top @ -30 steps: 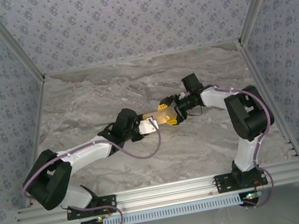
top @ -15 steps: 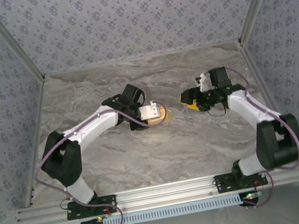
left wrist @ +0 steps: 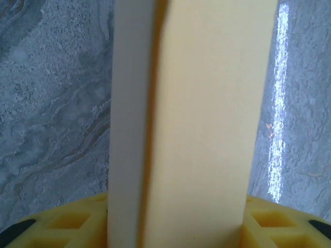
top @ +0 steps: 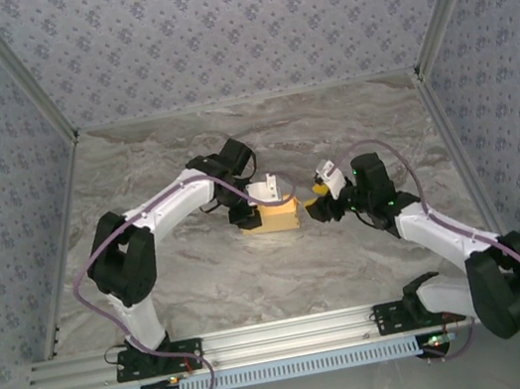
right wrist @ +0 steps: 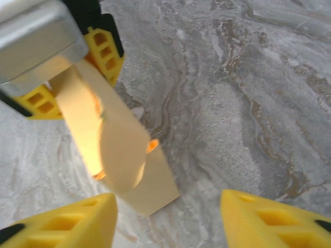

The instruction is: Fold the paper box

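The paper box (top: 280,214) is a tan-yellow flat rectangular box held just above the marble table (top: 194,277) at its middle. My left gripper (top: 263,197) is shut on its left end. In the left wrist view the box (left wrist: 207,119) runs straight out between the yellow fingers (left wrist: 67,225). My right gripper (top: 317,203) hovers open just right of the box's free end. In the right wrist view the box (right wrist: 121,155) shows a rounded end flap, and it lies close to the left one of the two wide-apart right fingertips (right wrist: 67,222).
Patterned walls enclose the table on three sides. A metal rail (top: 284,331) carries both arm bases along the near edge. Bare marble (right wrist: 243,103) lies to the right of and beyond the box.
The right gripper let go of the box, pulled away to the right, then came back higher beside its free end. The left arm held the box nearly in place.
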